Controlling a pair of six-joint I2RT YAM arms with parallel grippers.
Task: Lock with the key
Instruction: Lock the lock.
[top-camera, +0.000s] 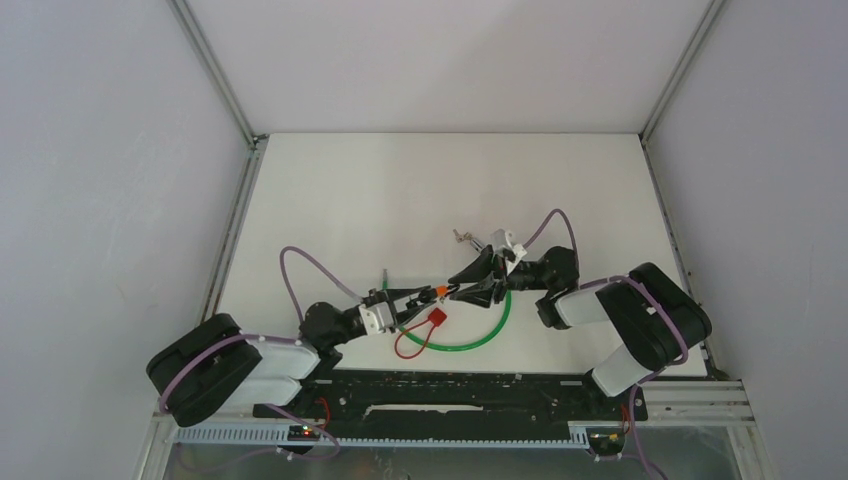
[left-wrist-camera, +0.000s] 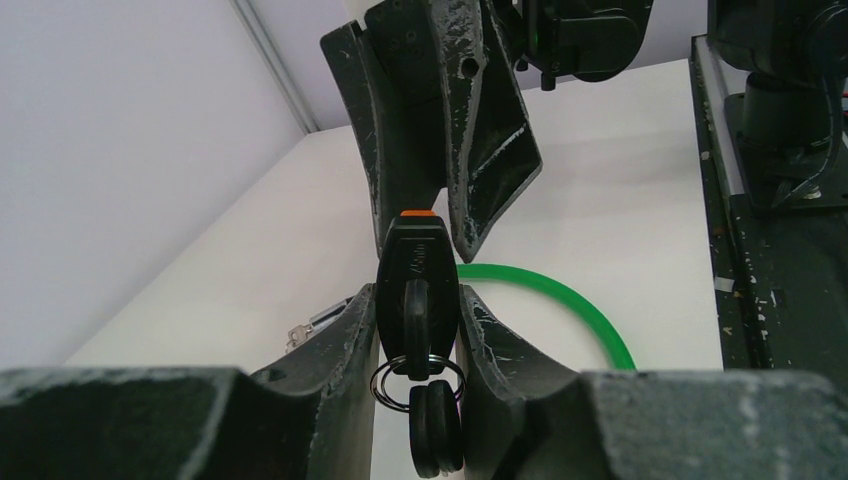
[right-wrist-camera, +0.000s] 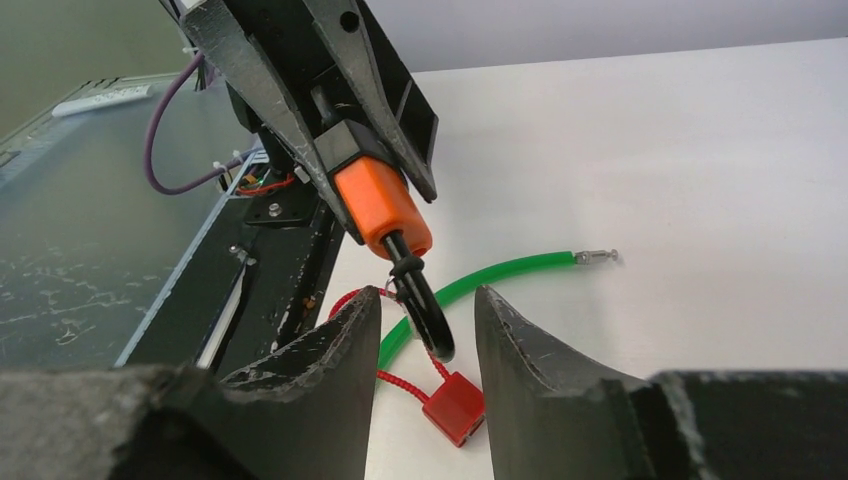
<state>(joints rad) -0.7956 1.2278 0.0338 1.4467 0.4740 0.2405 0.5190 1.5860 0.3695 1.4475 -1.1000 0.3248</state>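
Lock (right-wrist-camera: 383, 207), one; green cable (top-camera: 495, 325), one; red tag (right-wrist-camera: 455, 408), one.
Two tools: left gripper (left-wrist-camera: 415, 300) clamps the lock; right gripper (right-wrist-camera: 428, 300) stands parted around its black loop (right-wrist-camera: 425, 318).

Both arms (top-camera: 270, 362) wearing white shells over black joints, lilac cables (right-wrist-camera: 152, 140) looping off them, left gripper (left-wrist-camera: 417, 300) and right gripper (right-wrist-camera: 428, 300) showing scuffed black fingers (right-wrist-camera: 330, 350).

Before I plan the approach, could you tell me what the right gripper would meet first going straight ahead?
The right gripper would likely meet the black loop, jutting from the lock the left gripper holds, between its own open jaws.
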